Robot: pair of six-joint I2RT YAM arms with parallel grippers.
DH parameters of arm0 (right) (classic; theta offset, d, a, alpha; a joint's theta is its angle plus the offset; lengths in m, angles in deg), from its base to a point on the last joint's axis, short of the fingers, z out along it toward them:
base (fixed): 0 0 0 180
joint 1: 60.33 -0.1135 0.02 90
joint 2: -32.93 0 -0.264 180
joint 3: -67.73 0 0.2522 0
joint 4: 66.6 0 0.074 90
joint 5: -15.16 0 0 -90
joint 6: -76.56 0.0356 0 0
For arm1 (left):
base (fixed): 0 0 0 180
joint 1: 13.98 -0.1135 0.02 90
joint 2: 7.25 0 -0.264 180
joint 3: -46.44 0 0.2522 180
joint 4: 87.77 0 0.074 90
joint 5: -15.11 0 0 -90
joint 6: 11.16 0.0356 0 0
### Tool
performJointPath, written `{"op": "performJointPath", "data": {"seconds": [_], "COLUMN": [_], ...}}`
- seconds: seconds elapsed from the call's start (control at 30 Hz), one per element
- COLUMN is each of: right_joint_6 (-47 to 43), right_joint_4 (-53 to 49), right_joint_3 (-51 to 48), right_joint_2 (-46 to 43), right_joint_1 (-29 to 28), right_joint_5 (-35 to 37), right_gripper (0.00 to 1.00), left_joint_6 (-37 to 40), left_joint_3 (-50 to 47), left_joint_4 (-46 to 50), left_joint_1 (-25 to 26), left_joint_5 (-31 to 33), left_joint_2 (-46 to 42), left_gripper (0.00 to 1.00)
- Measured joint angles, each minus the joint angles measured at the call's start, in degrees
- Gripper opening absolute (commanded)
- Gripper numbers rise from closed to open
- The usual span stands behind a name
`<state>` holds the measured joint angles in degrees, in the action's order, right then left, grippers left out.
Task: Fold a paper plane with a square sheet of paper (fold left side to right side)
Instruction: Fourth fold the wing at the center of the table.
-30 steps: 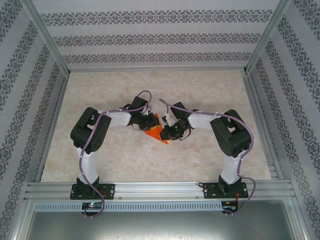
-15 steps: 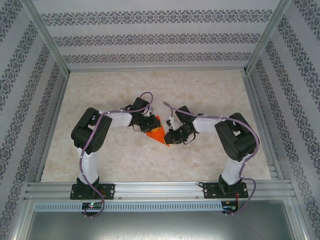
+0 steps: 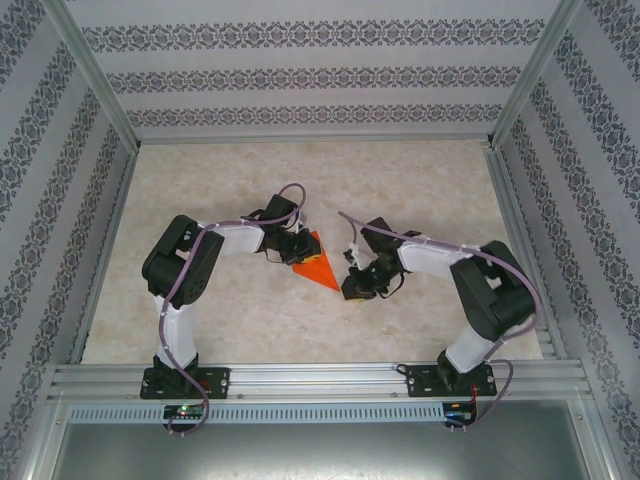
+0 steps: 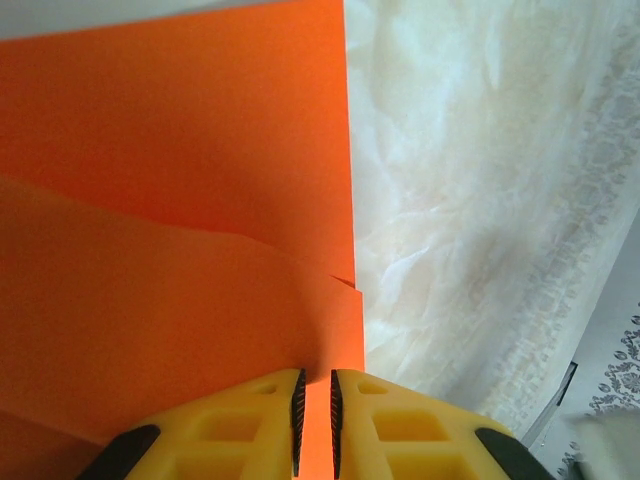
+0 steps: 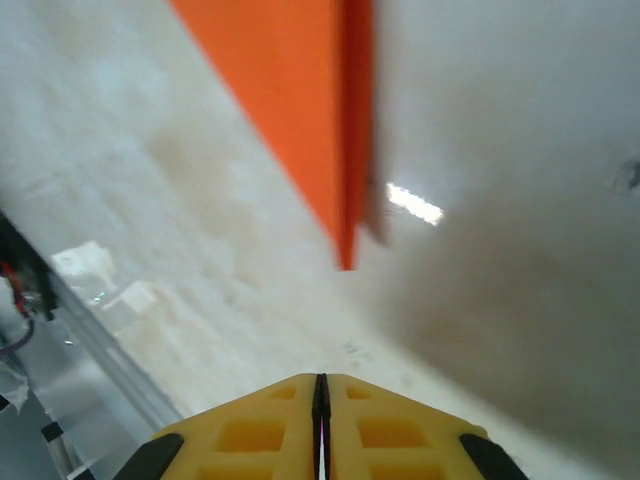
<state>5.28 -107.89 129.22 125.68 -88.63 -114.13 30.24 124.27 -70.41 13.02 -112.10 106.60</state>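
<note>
The left pincer (image 4: pixel 315 405) rests on the orange paper (image 4: pixel 180 200) at its edge. The right pincer (image 5: pixel 321 390) is clenched and empty, with the paper tip ahead of it. A one-sided pull could unfold the crease.

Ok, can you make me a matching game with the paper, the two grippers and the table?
Things:
1. paper
2. left gripper
3. right gripper
4. table

Matches:
A. pale and marbled
B. shut, holding nothing
C. orange and pointed
D. resting on the paper

Pairs: 1-C, 2-D, 3-B, 4-A
</note>
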Motion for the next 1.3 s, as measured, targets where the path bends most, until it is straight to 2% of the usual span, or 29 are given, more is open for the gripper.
{"op": "performJointPath", "data": {"seconds": [0.1, 0.2, 0.37, 0.57, 0.77, 0.93, 1.17, 1.3], "right_joint_6": [1.86, 4.13, 7.3, 8.61, 8.46, 8.02, 6.91, 6.58], "right_joint_4": [1.7, 5.2, 9.92, 11.3, 11.23, 11.19, 10.8, 10.25], "right_joint_3": [1.07, 2.91, 5.2, 6.88, 7.04, 7.04, 7.23, 7.56], "right_joint_2": [-2.91, 0.07, 8.7, 13.92, 14.29, 14.4, 14.45, 14.58], "right_joint_1": [0.42, 0.44, 0.42, 0.42, 0.44, 0.46, 0.46, 0.46], "right_joint_5": [-1.75, -3.21, -2.8, -1.99, -2.16, -2.16, -2.03, -1.88], "right_gripper": [0.04, 0.0, 0.0, 0.0, 0.0, 0.0, 0.0, 0.0], "left_joint_6": [0.0, 0.0, -0.02, 0.0, 0.22, 1.07, 2.45, 2.73], "left_joint_3": [0.0, 0.0, -0.04, -0.07, 0.26, 1.66, 1.51, -1.97], "left_joint_4": [0.0, 0.0, -0.07, -0.22, -0.33, 0.74, 0.7, -0.66], "left_joint_1": [0.0, 0.0, 0.0, 0.0, 0.0, -0.09, -0.11, 0.02], "left_joint_5": [0.0, 0.0, -0.02, -0.07, -0.28, 0.15, 0.37, 0.11], "left_joint_2": [0.0, 0.0, 0.0, 0.0, -0.13, -0.66, -8.79, -13.27], "left_gripper": [0.2, 0.2, 0.2, 0.21, 0.28, 0.28, 0.21, 0.16]}}
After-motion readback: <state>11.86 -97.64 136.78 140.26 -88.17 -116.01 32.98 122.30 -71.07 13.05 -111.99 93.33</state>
